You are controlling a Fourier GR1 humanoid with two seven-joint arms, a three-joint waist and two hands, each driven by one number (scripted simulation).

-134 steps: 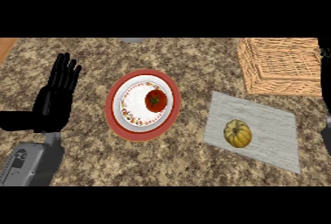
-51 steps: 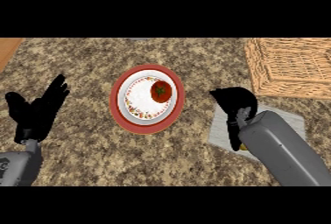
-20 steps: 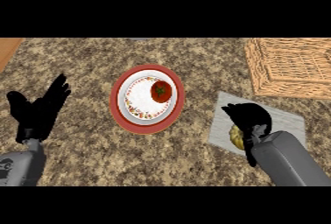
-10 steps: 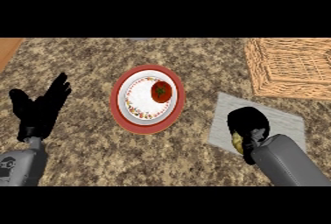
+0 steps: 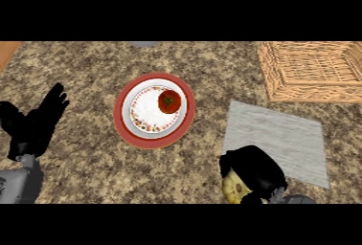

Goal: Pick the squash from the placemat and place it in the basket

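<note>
The robot's right hand sits at five o'clock in the head view, fingers curled over the yellow squash, which peeks out beneath the palm on its left side. Hand and squash are at the near left corner of the grey placemat, right at the mat's edge; whether the squash touches the mat or is lifted off it cannot be told. The rest of the placemat lies bare, stretching toward three o'clock.

The wicker basket occupies one to two o'clock, its far and right sides running out of view; its near rim stands just beyond the placemat's far corner, with a narrow strip of speckled counter between them.

At centre, a red plate carries a white patterned plate with a red tomato on it, well apart from the placemat's left edge. The left hand rests at nine o'clock, fingers straight and pointing up, holding nothing. Open counter spans six to eight o'clock between the two hands.
</note>
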